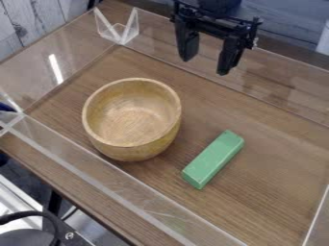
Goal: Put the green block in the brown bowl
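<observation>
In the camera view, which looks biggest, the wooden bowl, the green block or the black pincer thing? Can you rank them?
1. The brown bowl looks clearly largest.
2 and 3. The pincer and the green block look about alike; the pincer hangs farther from the camera, so I would not rank them.

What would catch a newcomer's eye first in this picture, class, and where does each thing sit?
The wooden bowl draws the eye first, sitting left of centre on the brown table. Just right of it, apart from it, lies a bright green block, angled toward the near edge. Above both, at the top, the black gripper hangs open, pointing down, holding nothing.
</observation>
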Controlling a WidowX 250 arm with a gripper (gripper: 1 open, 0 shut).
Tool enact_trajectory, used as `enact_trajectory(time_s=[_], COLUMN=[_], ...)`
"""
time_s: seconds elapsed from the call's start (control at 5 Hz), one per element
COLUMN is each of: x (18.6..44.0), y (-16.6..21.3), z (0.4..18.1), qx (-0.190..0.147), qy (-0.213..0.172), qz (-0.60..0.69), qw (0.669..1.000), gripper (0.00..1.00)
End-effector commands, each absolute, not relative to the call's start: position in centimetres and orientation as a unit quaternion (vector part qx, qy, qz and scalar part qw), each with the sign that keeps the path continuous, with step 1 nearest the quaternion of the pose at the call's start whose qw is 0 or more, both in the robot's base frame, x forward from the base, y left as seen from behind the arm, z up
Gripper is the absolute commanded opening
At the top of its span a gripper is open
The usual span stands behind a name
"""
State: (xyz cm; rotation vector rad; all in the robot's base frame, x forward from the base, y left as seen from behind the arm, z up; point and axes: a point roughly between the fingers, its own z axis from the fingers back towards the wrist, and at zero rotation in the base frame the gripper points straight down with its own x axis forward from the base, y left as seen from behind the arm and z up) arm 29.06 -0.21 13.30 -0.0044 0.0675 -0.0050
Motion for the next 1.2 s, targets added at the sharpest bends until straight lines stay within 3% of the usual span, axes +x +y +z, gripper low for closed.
enact_trajectory(time_s=[0.0, 0.6, 1.0], x=[28.2, 24.8, 24.8], y=[-1.3, -5.9, -6.9], z=[12.5, 8.1, 6.1], qx=[-0.003, -0.002, -0.003], qy=[0.041, 0.042, 0.045], qz=[-0.021, -0.110, -0.131], qw=[0.999, 0.993, 0.990], gripper=[1.00, 1.00, 1.00])
